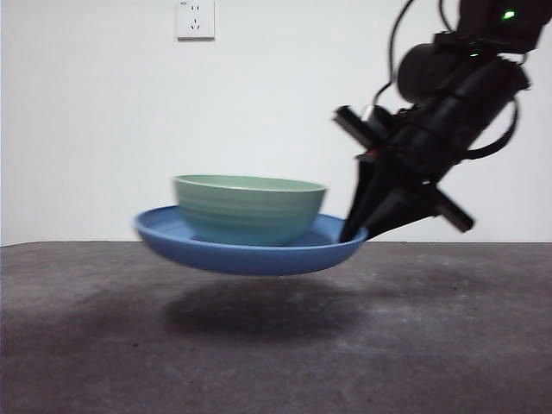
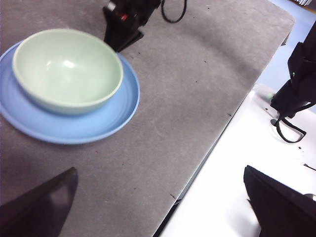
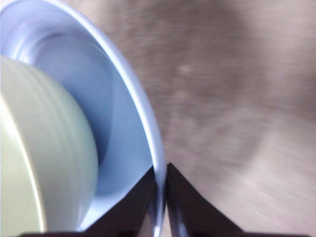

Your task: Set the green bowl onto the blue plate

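Observation:
The green bowl (image 1: 248, 207) sits upright inside the blue plate (image 1: 250, 252), and the plate hangs above the table with its shadow below it. My right gripper (image 1: 355, 231) is shut on the plate's right rim and carries it. In the right wrist view that gripper (image 3: 161, 197) pinches the plate rim (image 3: 143, 113), with the bowl (image 3: 44, 163) close beside it. The left wrist view looks down on the bowl (image 2: 66, 66) resting in the plate (image 2: 74, 129); my left gripper (image 2: 158, 207) is open, well away from both.
The dark grey table (image 1: 276, 345) runs under the plate. Its edge (image 2: 212, 143) borders a white surface (image 2: 247, 148) in the left wrist view. A wall socket (image 1: 195, 19) is on the white wall behind.

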{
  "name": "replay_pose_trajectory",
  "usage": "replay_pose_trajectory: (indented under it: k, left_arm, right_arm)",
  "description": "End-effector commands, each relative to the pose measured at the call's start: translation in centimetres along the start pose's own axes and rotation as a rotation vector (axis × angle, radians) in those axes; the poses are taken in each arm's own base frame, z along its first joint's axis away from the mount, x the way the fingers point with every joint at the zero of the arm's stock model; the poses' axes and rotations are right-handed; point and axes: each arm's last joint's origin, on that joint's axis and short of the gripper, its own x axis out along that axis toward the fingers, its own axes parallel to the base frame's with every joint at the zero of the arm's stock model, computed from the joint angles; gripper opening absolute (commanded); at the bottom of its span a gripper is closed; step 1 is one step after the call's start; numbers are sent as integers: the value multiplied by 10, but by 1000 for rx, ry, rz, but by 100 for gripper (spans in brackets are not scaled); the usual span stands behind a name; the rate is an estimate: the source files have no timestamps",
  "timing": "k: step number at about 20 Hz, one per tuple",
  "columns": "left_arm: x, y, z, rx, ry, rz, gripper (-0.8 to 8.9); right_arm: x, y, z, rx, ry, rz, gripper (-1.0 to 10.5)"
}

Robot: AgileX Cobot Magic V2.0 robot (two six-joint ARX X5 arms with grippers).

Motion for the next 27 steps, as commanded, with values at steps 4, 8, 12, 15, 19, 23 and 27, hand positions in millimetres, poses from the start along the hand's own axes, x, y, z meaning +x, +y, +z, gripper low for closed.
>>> replay_pose_trajectory:
  k: [4,8,12,15,19,23,27]
  left_arm:
    - [-1,-1,3,17,-14,-9,563]
    - [-1,-1,3,17,-14,-9,563]
    - [-1,-1,2,16,-13,-9,563]
    - [-1,-1,2,16,-13,-9,563]
    - [-1,-1,2,16,-13,-9,563]
    - [-1,-1,2,16,-13,-9,563]
    - [-1,-1,2,16,-13,-9,563]
  right_arm:
    - [26,-1,5,66,13,-27,12]
    - [37,-9,5,92,32,-37,12]
    - [41,-13,5,99,34,-63,13]
    - [41,-13,5,99,33,-64,33]
    - [39,-12,6,86,25,-61,120]
    - [15,-1,8,46,-32,-44,253]
    - [-30,23,-3,-43,-75,-42,310]
